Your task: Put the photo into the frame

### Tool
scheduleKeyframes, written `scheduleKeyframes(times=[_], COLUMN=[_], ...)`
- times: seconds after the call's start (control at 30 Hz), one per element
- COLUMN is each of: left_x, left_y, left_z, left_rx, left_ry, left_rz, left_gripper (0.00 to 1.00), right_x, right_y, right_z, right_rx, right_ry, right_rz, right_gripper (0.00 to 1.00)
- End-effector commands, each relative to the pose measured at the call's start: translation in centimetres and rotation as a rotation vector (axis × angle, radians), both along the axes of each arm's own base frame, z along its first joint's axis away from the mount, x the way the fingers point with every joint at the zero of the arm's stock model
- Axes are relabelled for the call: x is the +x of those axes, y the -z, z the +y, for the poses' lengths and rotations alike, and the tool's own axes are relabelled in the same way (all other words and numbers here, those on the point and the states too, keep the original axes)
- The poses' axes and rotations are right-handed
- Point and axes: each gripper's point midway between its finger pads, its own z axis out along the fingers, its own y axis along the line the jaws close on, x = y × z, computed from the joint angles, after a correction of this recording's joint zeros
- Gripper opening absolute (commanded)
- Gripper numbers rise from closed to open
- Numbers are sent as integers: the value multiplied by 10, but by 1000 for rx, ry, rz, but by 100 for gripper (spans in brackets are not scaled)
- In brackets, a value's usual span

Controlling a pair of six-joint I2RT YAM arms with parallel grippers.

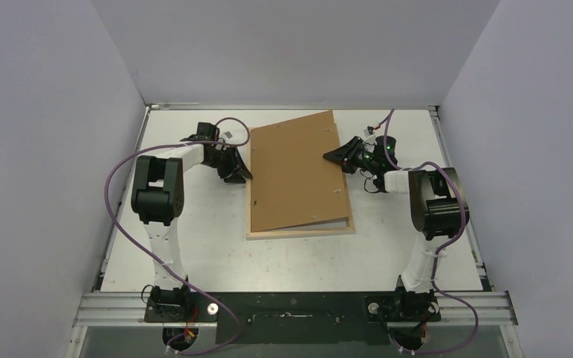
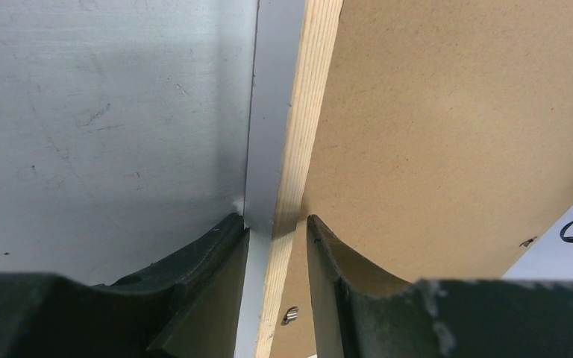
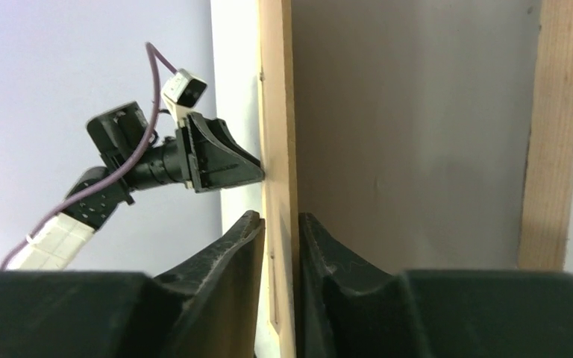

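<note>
While left gripper (image 2: 276,224) clamps the frame (image 2: 304,112) by its pale rim, right gripper (image 3: 280,220) straddles hardboard (image 1: 295,171), grip unclear.

Overhead view from behind; wrist views close on shared brown board (image 1: 295,171).

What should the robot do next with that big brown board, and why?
Probably the right gripper should ease the brown board down by its raised right edge, turning it square with the frame. The board sits crooked over the frame, its near edge slanting across the rim, while the left gripper grips the left rim. The photo is not visible, so it may already lie underneath.
</note>
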Motion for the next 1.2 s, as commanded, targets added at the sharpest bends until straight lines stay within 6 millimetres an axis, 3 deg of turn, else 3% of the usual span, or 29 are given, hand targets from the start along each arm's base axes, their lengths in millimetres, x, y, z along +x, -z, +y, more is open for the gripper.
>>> scheduleKeyframes(times=[0.0,0.13,0.6,0.9,1.07,1.17], left_x=[3,4,6,6,6,6], left_y=[18,18,20,21,21,20], left_z=[11,12,14,13,14,13], left_rx=[85,89,103,100,101,101], left_ry=[3,2,0,3,3,5], left_rz=[-1,-3,-3,0,-1,-1], left_gripper=[34,34,34,34,34,34], right_x=[3,4,3,6,11,11], right_y=[-12,-13,-24,-11,-9,-6], right_z=[0,2,-4,9,10,9], right_rx=[-41,-61,24,57,58,29], right_ry=[-35,-67,-52,-49,-45,-50], right_rz=[-84,-97,-102,-82,-87,-83], right_gripper=[16,0,0,0,8,17])
